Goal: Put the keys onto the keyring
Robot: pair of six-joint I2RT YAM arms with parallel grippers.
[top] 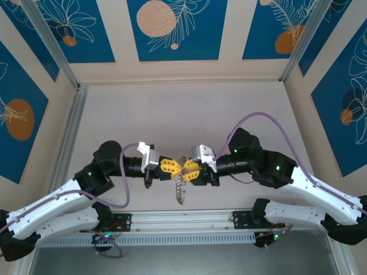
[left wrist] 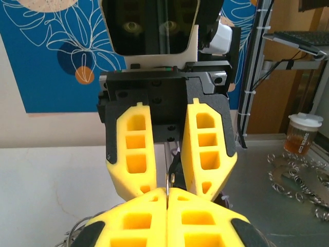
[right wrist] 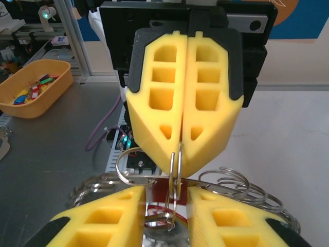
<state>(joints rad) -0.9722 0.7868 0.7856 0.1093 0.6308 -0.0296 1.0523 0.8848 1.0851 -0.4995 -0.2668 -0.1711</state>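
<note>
Squeezing from left: left gripper (top: 172, 168), shut tight on thin keyring (right wrist: 175, 180), so ring hangs above table (top: 172, 109). Middle: more rings (top: 180, 192) dangle below in bunch. Right gripper (top: 188, 169) just beside, jaws little bit apart around ring, loose, maybe so ring can slip.

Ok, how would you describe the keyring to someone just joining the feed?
In the top view, find the yellow fingers meeting over the near part of the table. The keyring is the thin wire loop pinched by the left gripper, with more rings dangling below. Unlike the chunky foam fingers beside it, it is thin, shiny metal.
</note>
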